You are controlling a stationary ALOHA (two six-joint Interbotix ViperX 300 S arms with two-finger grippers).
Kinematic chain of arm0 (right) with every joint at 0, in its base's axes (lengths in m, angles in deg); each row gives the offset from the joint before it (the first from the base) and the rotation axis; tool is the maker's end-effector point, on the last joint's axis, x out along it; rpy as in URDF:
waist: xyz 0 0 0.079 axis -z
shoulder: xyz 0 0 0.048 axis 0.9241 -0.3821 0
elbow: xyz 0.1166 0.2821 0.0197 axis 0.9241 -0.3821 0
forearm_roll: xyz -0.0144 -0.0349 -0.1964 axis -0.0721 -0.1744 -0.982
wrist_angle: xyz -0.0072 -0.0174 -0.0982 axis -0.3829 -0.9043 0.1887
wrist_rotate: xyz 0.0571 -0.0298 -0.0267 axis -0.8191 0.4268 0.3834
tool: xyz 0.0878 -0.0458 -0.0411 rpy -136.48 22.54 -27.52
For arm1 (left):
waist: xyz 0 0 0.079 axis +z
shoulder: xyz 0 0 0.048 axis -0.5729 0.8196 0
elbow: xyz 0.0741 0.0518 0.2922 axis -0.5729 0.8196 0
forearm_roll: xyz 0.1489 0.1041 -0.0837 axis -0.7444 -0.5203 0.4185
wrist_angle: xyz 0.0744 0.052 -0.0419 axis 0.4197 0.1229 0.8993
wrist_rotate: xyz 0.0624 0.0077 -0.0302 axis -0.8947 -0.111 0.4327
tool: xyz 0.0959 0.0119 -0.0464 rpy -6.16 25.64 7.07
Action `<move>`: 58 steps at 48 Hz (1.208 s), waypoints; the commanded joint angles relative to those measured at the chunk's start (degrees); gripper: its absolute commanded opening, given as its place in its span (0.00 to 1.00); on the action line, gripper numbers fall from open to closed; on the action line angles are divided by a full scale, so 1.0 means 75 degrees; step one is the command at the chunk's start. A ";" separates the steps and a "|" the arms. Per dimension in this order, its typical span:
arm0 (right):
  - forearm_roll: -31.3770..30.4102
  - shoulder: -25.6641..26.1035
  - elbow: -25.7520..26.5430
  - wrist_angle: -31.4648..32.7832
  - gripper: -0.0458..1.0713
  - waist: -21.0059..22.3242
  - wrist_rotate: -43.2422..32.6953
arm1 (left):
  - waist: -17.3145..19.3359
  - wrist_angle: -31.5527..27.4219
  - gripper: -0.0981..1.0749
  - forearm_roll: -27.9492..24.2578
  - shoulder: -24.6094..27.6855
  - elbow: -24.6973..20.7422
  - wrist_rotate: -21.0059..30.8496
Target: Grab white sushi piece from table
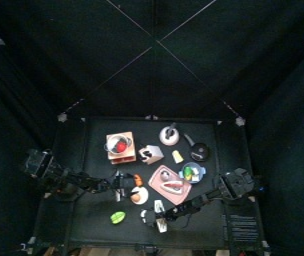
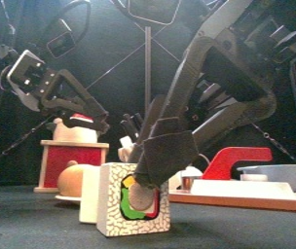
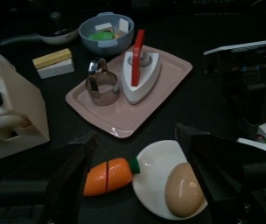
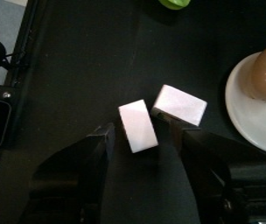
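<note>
Right gripper [image 4: 136,133] hung low at the frame's bottom centre, jaws parted around the white sushi piece [image 4: 136,126], not yet clenched. Lay on the table [image 4: 77,70] beside a second white block [image 4: 181,104]. Left gripper [image 3: 133,171] spread wide, unladen.

Past my left wrist I see a pink tray [image 3: 112,122] carrying a white iron with a red handle [image 3: 140,72] and a metal cup [image 3: 98,83]. Nearer, a toy carrot [image 3: 109,176] lies just beside a white plate [image 3: 157,162] holding a brown egg [image 3: 184,189]. A blue bowl [image 3: 105,28] sits beyond the tray.
</note>
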 commanded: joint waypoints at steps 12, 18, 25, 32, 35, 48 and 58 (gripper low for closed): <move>0.0012 0.0094 0.0176 -0.0047 0.82 -0.0012 0.0000 | -0.0012 0.0035 0.96 0.0012 -0.0023 -0.0094 0.0000; 0.0012 0.0094 0.0188 -0.0047 0.79 -0.0023 0.0000 | -0.0012 0.0035 0.96 0.0000 -0.0023 -0.0094 0.0000; 0.0012 0.0094 0.0188 -0.0047 0.70 -0.0023 0.0000 | -0.0012 0.0035 0.96 0.0000 -0.0023 -0.0082 0.0000; 0.0035 0.0129 0.0164 -0.0047 0.60 -0.0023 -0.0012 | -0.0012 0.0035 0.96 0.0012 -0.0023 -0.0094 0.0000; 0.0047 0.0223 0.0129 -0.0047 0.57 -0.0035 -0.0012 | -0.0012 0.0035 0.96 0.0012 -0.0023 -0.0094 0.0000; 0.0047 0.0492 0.0070 0.0105 0.56 -0.0105 -0.0012 | -0.0012 0.0035 0.96 0.0012 -0.0023 -0.0094 0.0000; 0.0047 0.0820 -0.0152 0.0234 0.56 -0.0152 -0.0012 | -0.0012 0.0035 0.96 0.0012 -0.0023 -0.0094 0.0012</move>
